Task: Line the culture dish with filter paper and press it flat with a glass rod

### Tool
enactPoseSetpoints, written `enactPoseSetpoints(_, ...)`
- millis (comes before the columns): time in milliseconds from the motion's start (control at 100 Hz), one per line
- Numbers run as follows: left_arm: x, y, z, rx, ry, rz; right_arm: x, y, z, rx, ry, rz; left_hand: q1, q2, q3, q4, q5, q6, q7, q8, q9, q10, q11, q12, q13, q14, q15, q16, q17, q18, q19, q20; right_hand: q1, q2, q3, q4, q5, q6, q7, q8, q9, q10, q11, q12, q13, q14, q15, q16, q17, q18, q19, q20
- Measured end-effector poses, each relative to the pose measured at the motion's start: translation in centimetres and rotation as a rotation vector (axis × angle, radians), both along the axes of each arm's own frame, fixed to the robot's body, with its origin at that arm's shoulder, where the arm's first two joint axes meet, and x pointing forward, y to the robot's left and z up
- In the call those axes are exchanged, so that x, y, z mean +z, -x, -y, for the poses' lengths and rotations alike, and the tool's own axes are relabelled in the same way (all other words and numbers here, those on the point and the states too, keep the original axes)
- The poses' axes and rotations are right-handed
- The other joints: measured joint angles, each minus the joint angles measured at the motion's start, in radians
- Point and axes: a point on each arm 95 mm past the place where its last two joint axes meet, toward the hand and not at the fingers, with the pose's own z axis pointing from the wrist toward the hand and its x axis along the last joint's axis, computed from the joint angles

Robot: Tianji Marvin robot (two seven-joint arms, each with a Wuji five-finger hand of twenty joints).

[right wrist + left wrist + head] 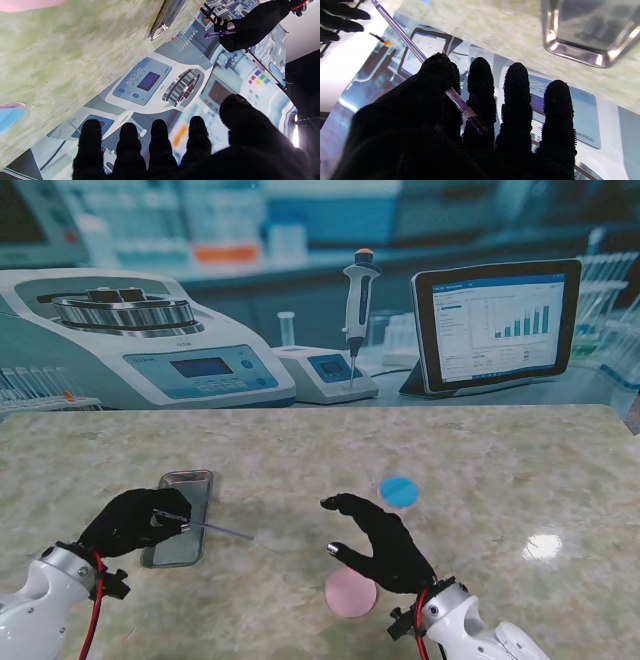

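My left hand [135, 520] is shut on a thin glass rod [215, 529], whose free end points right over the table. The left wrist view shows the rod [402, 35] pinched between the thumb and the index finger [480, 82]. A blue round disc [400, 491] lies mid-table; its raised pale rim [7, 116] suggests a dish. A flat pink disc [350, 592] lies nearer to me, partly under my right hand [380, 545]. That hand hovers open with fingers [160, 140] spread and nothing in it.
A shiny metal tray [180, 515] lies on the marble top under and beside my left hand, also seen in the wrist view as tray [582, 55]. A printed lab backdrop [320, 300] stands along the far table edge.
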Motion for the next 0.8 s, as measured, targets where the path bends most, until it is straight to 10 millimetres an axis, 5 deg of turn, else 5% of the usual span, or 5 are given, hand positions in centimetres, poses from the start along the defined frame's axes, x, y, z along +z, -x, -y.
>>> enactPoseSetpoints(800, 1.1, 2.0, 6.3, -0.169, 0.125, 0.019, 2.7, -0.2, -0.1, 0.148, 0.075, 0.105, 0.0, 0.0, 0.0, 0.0, 0.0, 0.0, 0.0, 0.001, 0.0, 0.0, 0.0, 0.002, 0.0, 0.004, 0.0, 0.002, -0.001, 0.008, 0.001, 0.002, 0.0, -0.024, 0.03, 0.0, 0.075, -0.077, 0.084, -0.023, 0.093, 0.0, 0.05, 0.029, 0.089, 0.03, 0.066, 0.037, 0.068, 0.01, 0.099, 0.024)
